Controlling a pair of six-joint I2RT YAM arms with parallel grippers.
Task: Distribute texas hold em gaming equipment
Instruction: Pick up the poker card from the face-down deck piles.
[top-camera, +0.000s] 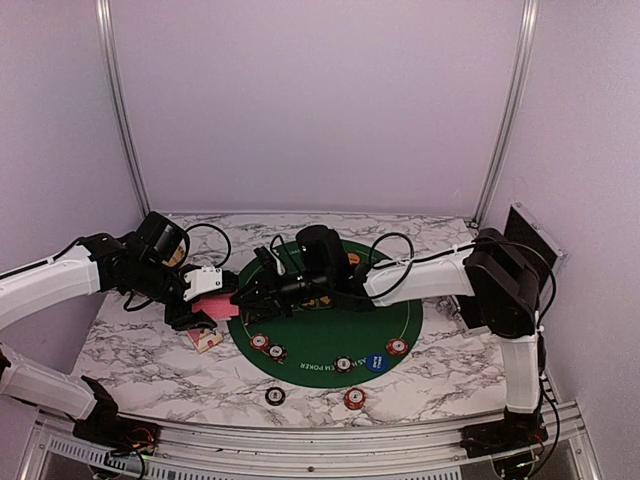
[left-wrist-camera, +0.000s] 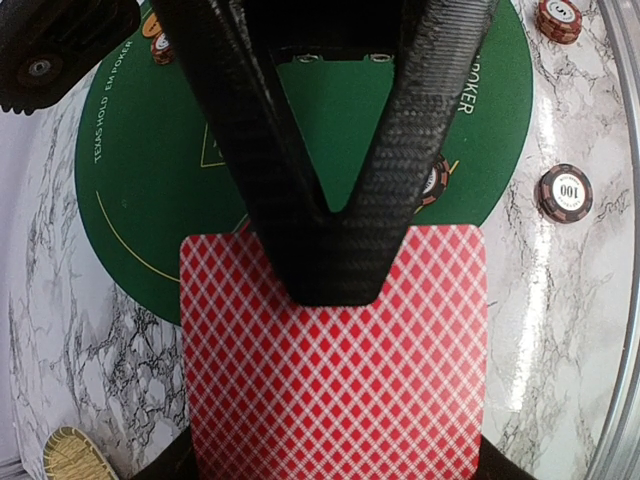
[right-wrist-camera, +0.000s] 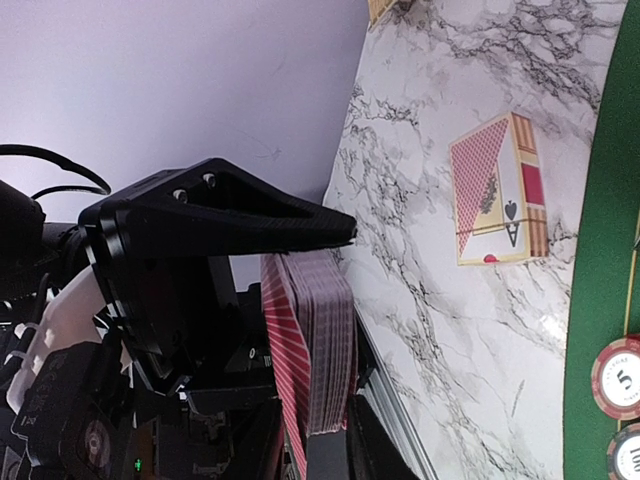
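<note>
**Left gripper (left-wrist-camera: 335, 285) clamped on a thick deck of pink-red diamond-backed playing cards (left-wrist-camera: 335, 380), with the right gripper (top-camera: 244, 298) at the deck's edge.**

The left gripper's black carbon-weave fingers (left-wrist-camera: 250, 150) grip the deck by its side edges. They hold it above the white marble-patterned table (top-camera: 150, 365), at the rim of the round green felt mat (top-camera: 330, 335). The right gripper meets the deck from the mat side. Its jaws are slightly apart; whether it touches the cards cannot be told. Just to the near side of the left gripper, a small cardboard card box printed with an ace of spades (right-wrist-camera: 497, 190) lies on the marble. Beyond the right gripper, on the near part of the mat, sit red-and-white round poker chips (top-camera: 260, 342) and a blue round button (top-camera: 376, 363). A dark round chip marked 100 (left-wrist-camera: 565, 192) lies just off the mat.
</note>
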